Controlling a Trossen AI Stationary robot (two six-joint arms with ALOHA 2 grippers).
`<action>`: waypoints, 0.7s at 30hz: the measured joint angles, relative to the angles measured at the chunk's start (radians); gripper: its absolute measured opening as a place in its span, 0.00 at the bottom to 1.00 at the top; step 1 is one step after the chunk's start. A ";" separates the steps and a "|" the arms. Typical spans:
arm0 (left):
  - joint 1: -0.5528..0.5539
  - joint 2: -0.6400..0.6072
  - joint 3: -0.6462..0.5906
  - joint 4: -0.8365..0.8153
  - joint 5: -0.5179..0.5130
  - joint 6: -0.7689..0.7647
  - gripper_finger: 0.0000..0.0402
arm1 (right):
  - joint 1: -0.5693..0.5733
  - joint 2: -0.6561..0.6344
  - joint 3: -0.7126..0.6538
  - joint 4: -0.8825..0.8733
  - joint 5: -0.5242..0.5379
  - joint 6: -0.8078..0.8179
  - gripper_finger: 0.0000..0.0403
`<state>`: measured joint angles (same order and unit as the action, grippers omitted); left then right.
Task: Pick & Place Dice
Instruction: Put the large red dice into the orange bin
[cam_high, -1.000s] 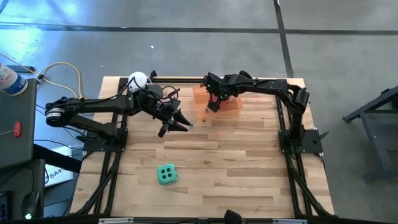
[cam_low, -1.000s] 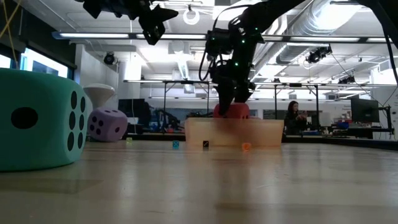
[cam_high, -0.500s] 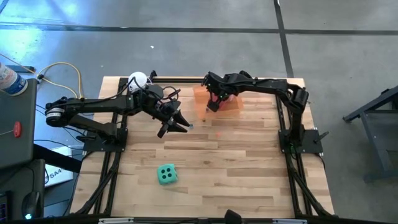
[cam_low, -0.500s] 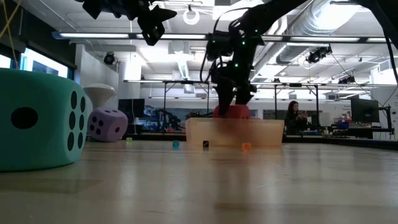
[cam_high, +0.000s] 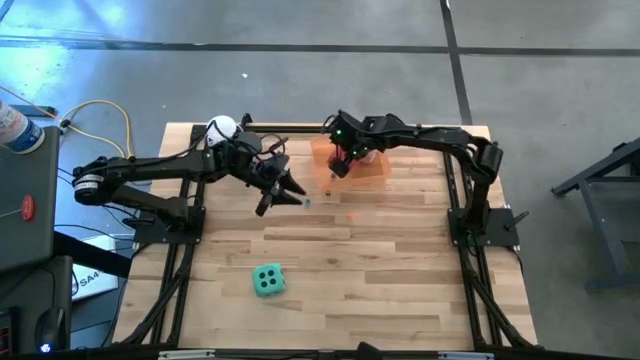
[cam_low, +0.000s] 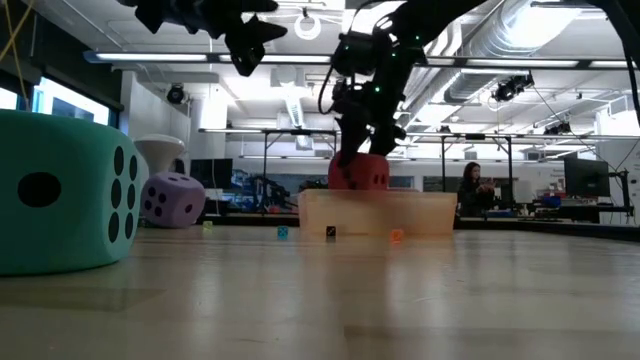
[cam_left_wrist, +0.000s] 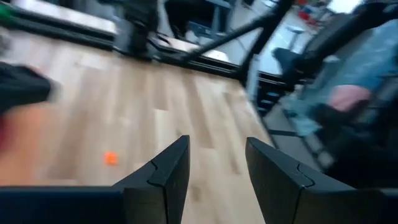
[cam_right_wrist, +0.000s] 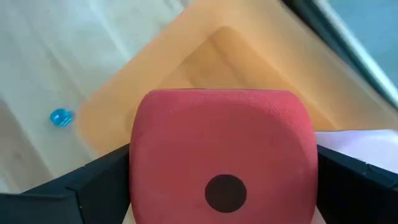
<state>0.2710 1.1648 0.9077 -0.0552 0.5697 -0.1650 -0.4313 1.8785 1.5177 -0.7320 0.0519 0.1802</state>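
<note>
The red die (cam_right_wrist: 221, 149) sits between the fingers of my right gripper (cam_high: 340, 166), above the translucent orange tray (cam_high: 372, 172) at the table's far middle. A pale pink thing (cam_right_wrist: 367, 149) shows beside it in the tray. My left gripper (cam_left_wrist: 216, 168) hangs open in the air left of the tray, with nothing between its fingers. The green-teal die (cam_high: 267, 281) rests flat on the table near the front left. The purple die (cam_low: 172, 200) stands on the table farther back. My right gripper pinches the red die between its two fingers by two opposite side faces (cam_right_wrist: 138, 177). The fingers (cam_right_wrist: 93, 190) come from above, slanting down. The die hangs over the tray, its lower edge about level with the tray's rim (cam_low: 375, 194) in the low view.
A white round-topped cup (cam_high: 221, 128) stands at the far left behind my left arm. Small beads lie on the wood: a blue one (cam_right_wrist: 60, 117) beside the tray and an orange one (cam_left_wrist: 111, 158). Bare table spreads across the middle and the near right.
My right gripper has risen a little and tipped, taking the red die with it. The die was half hidden behind the tray wall in the low view and now shows above the rim.
</note>
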 joint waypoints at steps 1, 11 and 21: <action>0.014 0.000 0.000 0.008 -0.010 0.030 0.38 | 0.003 0.000 0.000 -0.006 -0.012 0.000 0.99; 0.124 0.187 0.002 0.233 -0.472 0.298 0.38 | 0.041 -0.004 -0.001 -0.039 -0.003 -0.027 0.99; 0.146 0.394 0.000 0.482 -0.312 0.271 0.38 | 0.071 -0.004 -0.001 -0.020 -0.003 -0.029 0.99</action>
<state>0.4174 1.5588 0.9077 0.4269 0.2577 0.1059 -0.3604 1.8748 1.5166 -0.7522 0.0493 0.1513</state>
